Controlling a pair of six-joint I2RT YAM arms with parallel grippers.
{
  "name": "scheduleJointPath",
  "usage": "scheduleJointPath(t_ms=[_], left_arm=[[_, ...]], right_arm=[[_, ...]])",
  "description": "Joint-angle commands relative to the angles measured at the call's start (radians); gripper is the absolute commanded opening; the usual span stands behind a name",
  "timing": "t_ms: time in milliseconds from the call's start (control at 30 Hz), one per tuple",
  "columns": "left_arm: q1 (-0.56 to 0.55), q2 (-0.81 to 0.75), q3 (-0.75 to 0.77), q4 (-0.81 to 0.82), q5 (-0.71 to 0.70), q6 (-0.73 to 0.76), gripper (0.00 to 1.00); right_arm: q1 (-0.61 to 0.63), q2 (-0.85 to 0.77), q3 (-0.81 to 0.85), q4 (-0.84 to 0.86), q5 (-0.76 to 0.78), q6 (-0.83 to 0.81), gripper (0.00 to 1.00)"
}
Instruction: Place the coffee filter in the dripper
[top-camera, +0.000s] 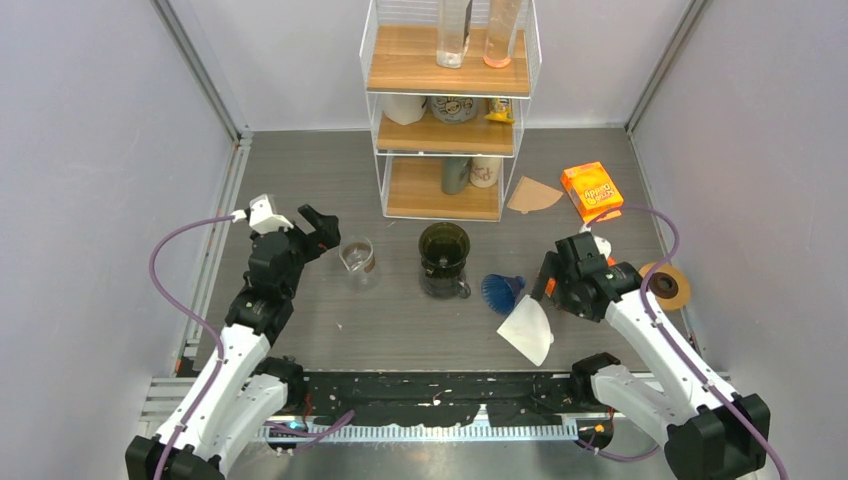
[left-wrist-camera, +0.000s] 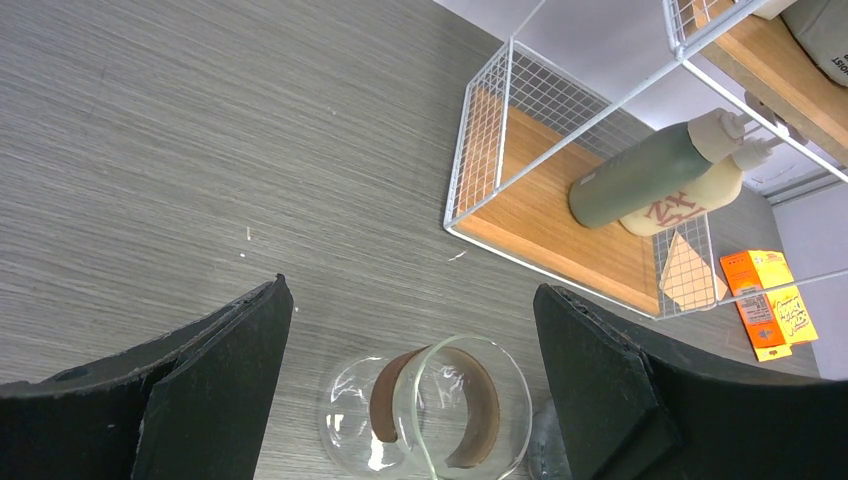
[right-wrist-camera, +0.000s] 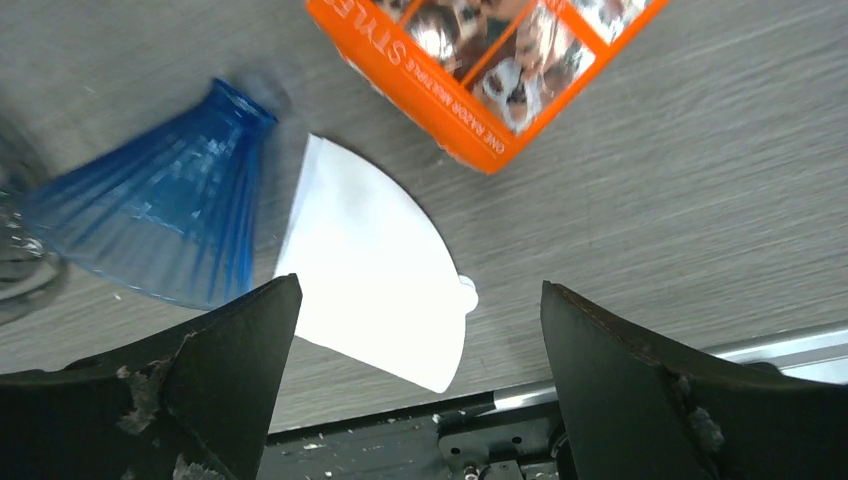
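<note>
A white paper coffee filter (top-camera: 528, 328) lies flat near the table's front edge, seen also in the right wrist view (right-wrist-camera: 375, 270). A blue ribbed dripper (top-camera: 503, 292) lies on its side just left of it, its narrow end near the filter's tip (right-wrist-camera: 150, 230). My right gripper (top-camera: 545, 283) is open and empty, hovering above the filter (right-wrist-camera: 418, 290). My left gripper (top-camera: 325, 232) is open and empty, beside a small clear glass beaker (top-camera: 358, 262) with a brown band (left-wrist-camera: 430, 415).
A dark glass carafe (top-camera: 444, 260) stands mid-table. A wire shelf (top-camera: 448, 110) with bottles is at the back. A brown filter (top-camera: 533, 195), an orange box (top-camera: 591, 191) and a tape roll (top-camera: 668, 286) are on the right.
</note>
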Motion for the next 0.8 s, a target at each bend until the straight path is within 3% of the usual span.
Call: scheduleJointPath(t_ms=[0,267,767], left_arm=[[0.003,-0.013,0.001,0.036,0.000,0.004,0.99],[0.004,-0.011,0.001,0.036,-0.016,-0.001,0.99],[0.003,-0.014,0.002,0.030,-0.039,-0.002,0.99]], right_arm=[[-0.004,0.018,-0.064,0.074,-0.070,0.045,0.97],[0.002,0.067,-0.168,0.191,-0.106,0.067,0.97],[0.160,0.173,-0.182,0.211,0.018,0.202,0.91]])
